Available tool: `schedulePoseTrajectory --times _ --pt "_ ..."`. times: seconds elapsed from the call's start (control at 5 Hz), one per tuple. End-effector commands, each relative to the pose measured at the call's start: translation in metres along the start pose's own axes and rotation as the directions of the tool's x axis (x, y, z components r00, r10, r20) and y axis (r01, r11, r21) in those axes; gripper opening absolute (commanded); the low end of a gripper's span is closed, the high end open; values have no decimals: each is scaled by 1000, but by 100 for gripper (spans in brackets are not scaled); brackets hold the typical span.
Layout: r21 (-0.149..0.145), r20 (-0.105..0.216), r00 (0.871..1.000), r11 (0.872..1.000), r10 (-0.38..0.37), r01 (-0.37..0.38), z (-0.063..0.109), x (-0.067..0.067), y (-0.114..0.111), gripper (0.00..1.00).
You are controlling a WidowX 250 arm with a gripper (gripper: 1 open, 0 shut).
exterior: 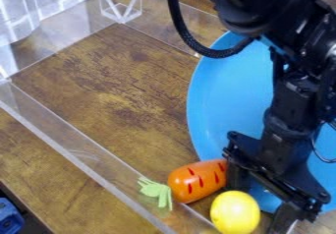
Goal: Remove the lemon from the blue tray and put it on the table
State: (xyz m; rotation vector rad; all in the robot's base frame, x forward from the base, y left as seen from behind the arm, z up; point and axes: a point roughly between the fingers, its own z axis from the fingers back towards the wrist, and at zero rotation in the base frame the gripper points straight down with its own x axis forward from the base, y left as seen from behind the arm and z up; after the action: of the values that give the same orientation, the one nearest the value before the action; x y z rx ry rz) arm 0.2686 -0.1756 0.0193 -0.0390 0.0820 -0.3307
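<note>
The small yellow lemon point(237, 212) lies at the bottom edge of the camera view, right beside an orange carrot point(197, 180). It sits at the left rim of the big blue tray point(226, 100); I cannot tell whether it touches the rim or only the brown table point(118, 90). My black gripper point(273, 179) points down just to the right of the lemon. Its jaws stand wide and open, with nothing between them. The arm hides much of the tray.
A clear acrylic wall point(66, 140) runs along the table's near left side, close to the carrot's green leaves point(156, 193). Another clear wall and a small clear box point(121, 2) stand at the back left.
</note>
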Motion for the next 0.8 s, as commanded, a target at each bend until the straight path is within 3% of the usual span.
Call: schedulePoseTrajectory --times 0.0,0.6 --pt "11 -31 1000 1000 -2 3 -5 -3 2 100" --pt "23 -73 997 999 -22 24 -4 -3 -1 100"
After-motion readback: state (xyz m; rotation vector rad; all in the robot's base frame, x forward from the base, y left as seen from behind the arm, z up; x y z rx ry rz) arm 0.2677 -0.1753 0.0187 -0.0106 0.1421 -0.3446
